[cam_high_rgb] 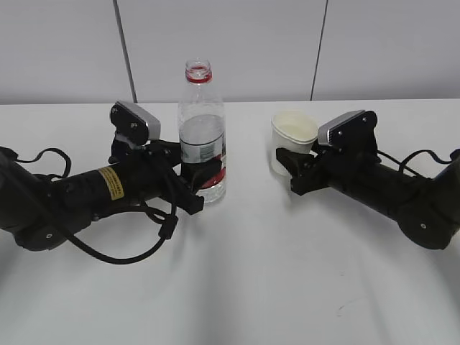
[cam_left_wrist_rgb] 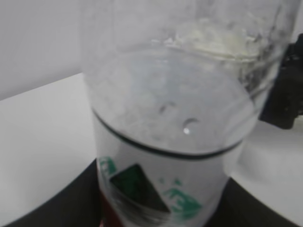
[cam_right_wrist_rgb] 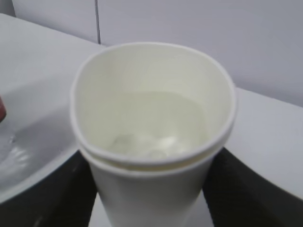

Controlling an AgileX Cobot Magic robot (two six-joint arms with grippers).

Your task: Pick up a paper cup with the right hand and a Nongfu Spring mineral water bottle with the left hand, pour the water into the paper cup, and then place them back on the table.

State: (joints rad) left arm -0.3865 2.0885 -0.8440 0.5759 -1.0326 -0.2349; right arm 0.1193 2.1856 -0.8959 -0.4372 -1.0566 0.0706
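The Nongfu Spring mineral water bottle is held upright just above the tabletop, toward the far edge and left of centre. The left hand reaches in from the left, its fingers part open around the labelled lower half and closed on it.

To the right, also near the far edge, the paper cup sits upright between the fingers of the right hand, which are spread wider and pressing its wall; the rim looks squeezed slightly out of round. The water already lies in the cup.

Bottle and cup stand apart, the cup lying to the bottle's right, both long axes vertical. Each is still held a little above the tabletop, so lowering and release look to be what remains.
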